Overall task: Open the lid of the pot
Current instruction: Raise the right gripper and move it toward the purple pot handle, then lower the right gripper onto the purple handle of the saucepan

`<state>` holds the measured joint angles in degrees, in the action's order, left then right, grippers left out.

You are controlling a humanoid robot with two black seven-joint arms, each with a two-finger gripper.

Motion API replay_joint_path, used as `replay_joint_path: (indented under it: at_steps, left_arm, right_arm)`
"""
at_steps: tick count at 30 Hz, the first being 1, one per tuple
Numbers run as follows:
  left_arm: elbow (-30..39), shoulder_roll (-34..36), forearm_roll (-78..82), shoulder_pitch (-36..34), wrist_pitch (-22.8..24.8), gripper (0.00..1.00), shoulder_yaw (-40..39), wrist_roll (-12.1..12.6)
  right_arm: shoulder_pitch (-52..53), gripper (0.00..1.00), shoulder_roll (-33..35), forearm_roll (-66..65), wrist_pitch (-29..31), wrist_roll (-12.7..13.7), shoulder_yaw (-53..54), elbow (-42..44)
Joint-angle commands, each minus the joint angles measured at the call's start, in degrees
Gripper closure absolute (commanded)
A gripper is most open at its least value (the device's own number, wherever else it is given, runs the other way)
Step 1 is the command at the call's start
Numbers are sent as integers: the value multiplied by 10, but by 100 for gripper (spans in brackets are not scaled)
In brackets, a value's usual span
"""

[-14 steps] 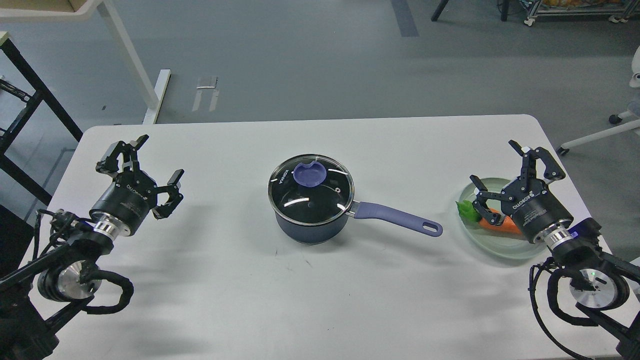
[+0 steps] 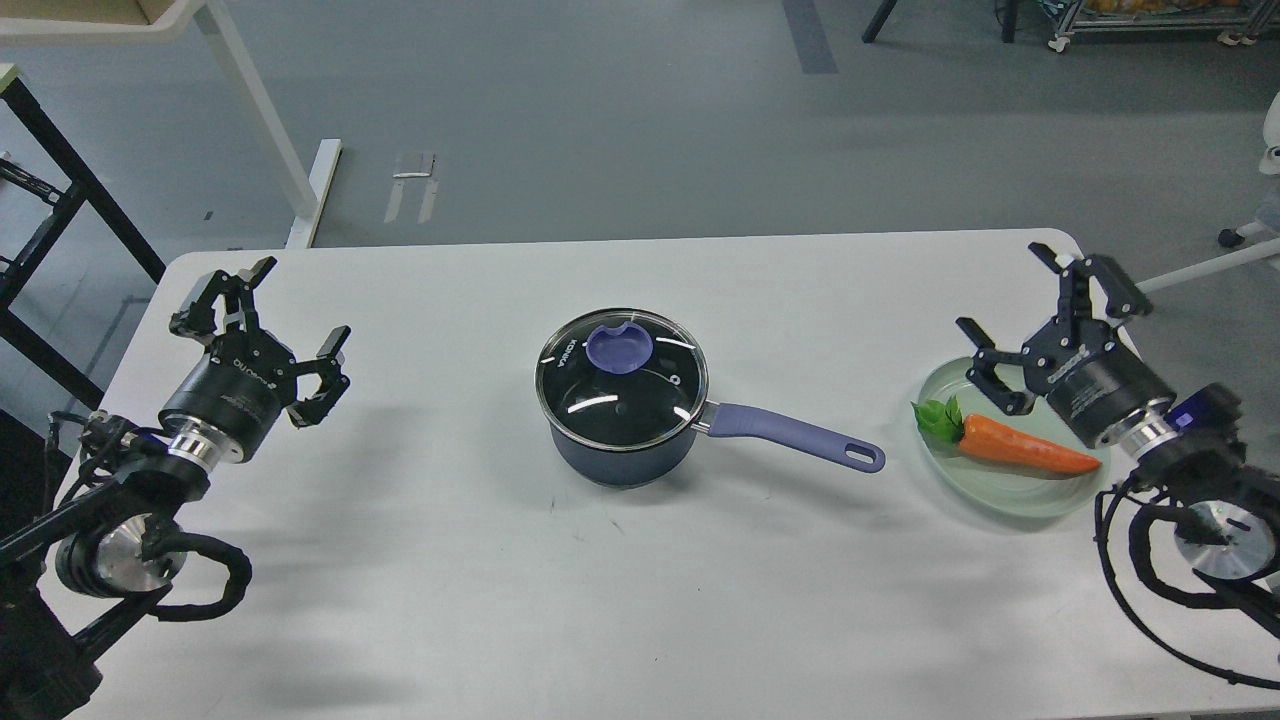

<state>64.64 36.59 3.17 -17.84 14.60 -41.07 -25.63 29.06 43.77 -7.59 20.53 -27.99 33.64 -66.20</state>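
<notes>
A dark blue pot [image 2: 620, 455] stands at the middle of the white table [image 2: 560, 600]. Its glass lid [image 2: 622, 378] with a purple knob [image 2: 620, 349] sits closed on it. The purple handle [image 2: 795, 437] points right. My left gripper [image 2: 262, 322] is open and empty, well to the left of the pot. My right gripper [image 2: 1043, 306] is open and empty, far right of the pot, above the back of a plate.
A pale green plate [image 2: 1010, 495] with a toy carrot [image 2: 1020, 445] lies at the right of the table, beside my right arm. A white desk leg [image 2: 260, 110] and a black frame [image 2: 60, 190] stand on the floor beyond the far left.
</notes>
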Motion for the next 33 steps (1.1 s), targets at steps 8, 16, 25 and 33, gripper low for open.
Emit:
replay_joint_path:
  at_steps: [8, 16, 25, 33]
  left_arm:
    - [0, 5, 0, -11, 0, 1, 1, -2]
    - [7, 18, -1, -11, 2, 1, 1, -2]
    - [22, 30, -1, -11, 3, 1, 1, -1]
    - [27, 31, -2, -11, 3, 1, -1, -2]
  right_arm:
    - [305, 0, 96, -404, 0, 0, -217, -82]
    - [421, 0, 53, -720, -6, 0, -331, -119]
    - [483, 0, -75, -869, -131, 0, -545, -61]
    - [466, 0, -142, -880, -137, 0, -555, -8]
